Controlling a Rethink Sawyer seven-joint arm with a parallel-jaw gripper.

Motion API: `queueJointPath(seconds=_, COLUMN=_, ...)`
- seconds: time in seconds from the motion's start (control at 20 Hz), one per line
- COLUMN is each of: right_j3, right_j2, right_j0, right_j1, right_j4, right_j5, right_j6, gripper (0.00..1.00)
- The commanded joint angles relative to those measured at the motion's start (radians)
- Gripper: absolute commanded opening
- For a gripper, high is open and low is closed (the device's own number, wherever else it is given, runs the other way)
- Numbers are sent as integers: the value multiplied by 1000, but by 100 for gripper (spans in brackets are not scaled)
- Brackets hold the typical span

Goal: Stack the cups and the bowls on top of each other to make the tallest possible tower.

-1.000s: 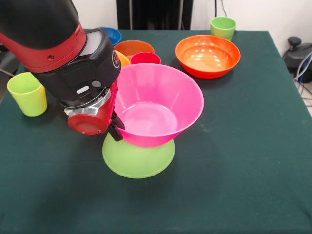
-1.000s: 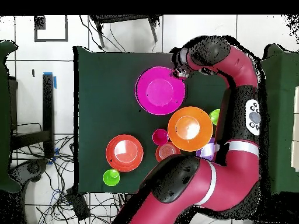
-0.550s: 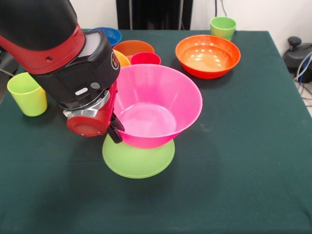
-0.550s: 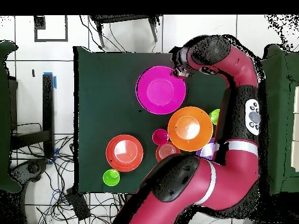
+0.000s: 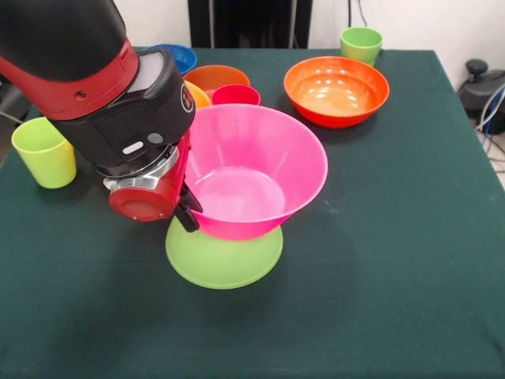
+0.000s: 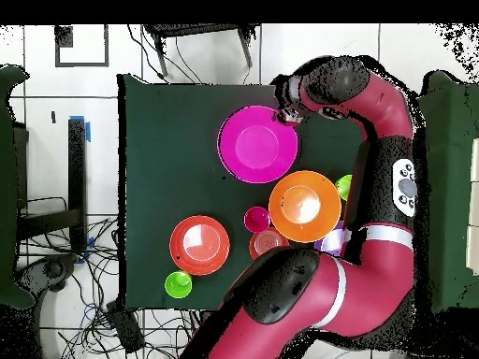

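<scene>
Holding unchanged: hand [image 5: 188, 215], pink bowl [image 5: 256, 170].

Red-black arm low over the table, end effector [image 5: 188, 215] pointed down.

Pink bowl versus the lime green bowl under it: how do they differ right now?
The pink bowl stands mouth-up; the lime green bowl is turned rim-down on the table. The pink bowl is larger and deeper, and rests raised on the green bowl's base, while the green bowl sits directly on the cloth. The pink bowl is empty inside. Both are glossy, round plastic.
</scene>
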Motion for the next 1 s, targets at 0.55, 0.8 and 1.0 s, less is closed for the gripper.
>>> queueJointPath(seconds=0.55, right_j3=103, right_j2=43, right_j0=-21, right_j1=25, right_j4=-96, right_j5=-22, right_j6=-456, gripper=0)
queueJointPath(seconds=0.8, right_j3=115, right_j2=33, right_j0=-30, right_j1=19, right_j4=-93, right_j5=-25, right_j6=-479, gripper=0)
queueJointPath(seconds=1.0, right_j3=143, right_j2=30, right_j0=-32, right_j1=10, right_j4=-85, right_j5=-43, right_j6=-482, gripper=0)
